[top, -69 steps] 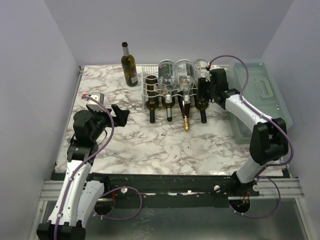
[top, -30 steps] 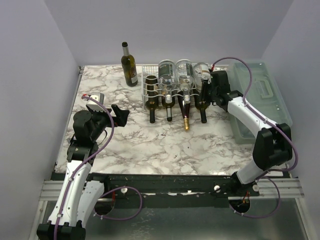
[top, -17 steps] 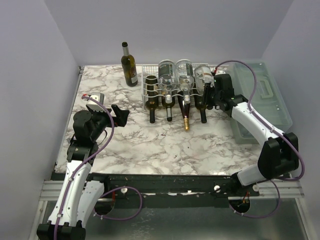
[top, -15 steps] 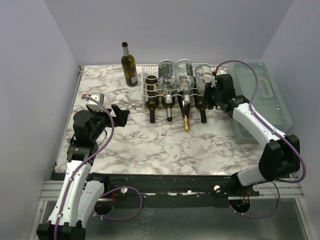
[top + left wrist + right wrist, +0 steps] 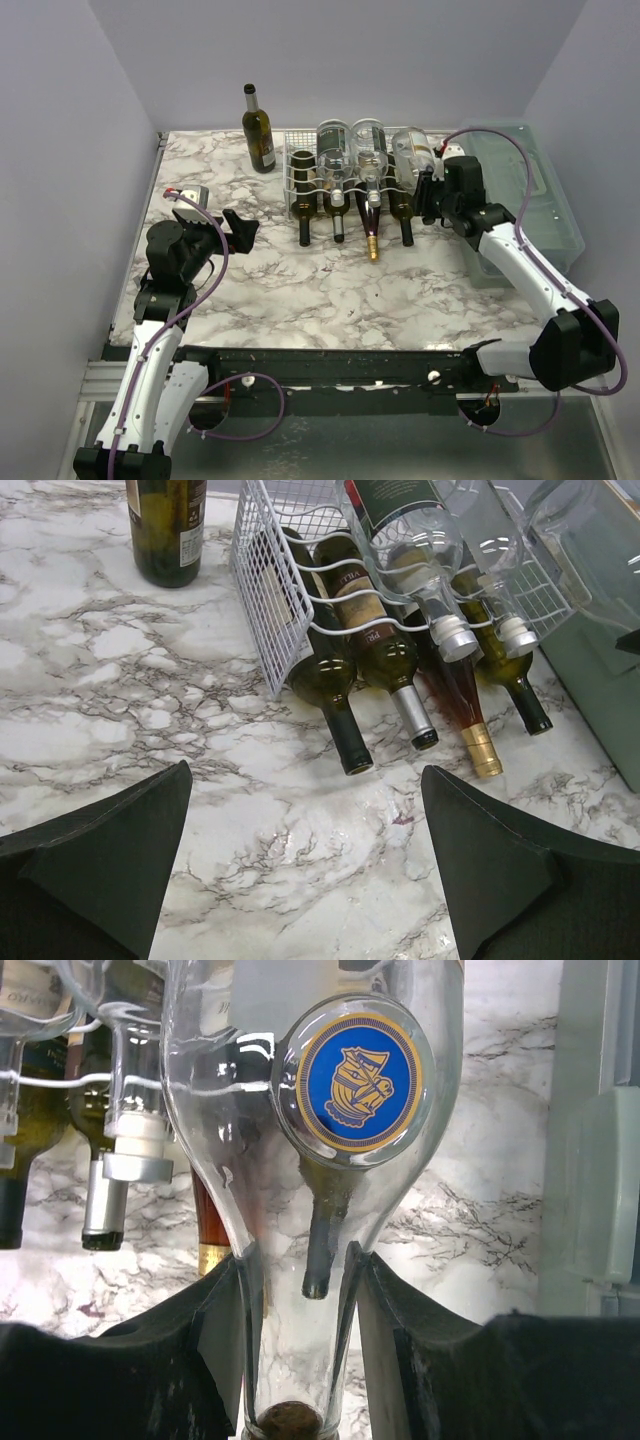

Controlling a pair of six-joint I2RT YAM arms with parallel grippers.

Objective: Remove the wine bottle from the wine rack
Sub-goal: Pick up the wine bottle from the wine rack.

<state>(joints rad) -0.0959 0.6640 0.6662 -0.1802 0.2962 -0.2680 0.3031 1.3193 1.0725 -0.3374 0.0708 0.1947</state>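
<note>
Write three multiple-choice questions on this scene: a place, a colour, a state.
1. Where does the upright bottle stand? A) left of the wine rack B) on top of it C) in its lower row
2. The emblem on the clear bottle is mainly: A) red B) blue C) green
3. The right gripper is: A) open B) shut on the clear bottle's neck C) out of view
Key: A: stands beside the rack's left end; B: blue disc; B: fingers press the neck.
</note>
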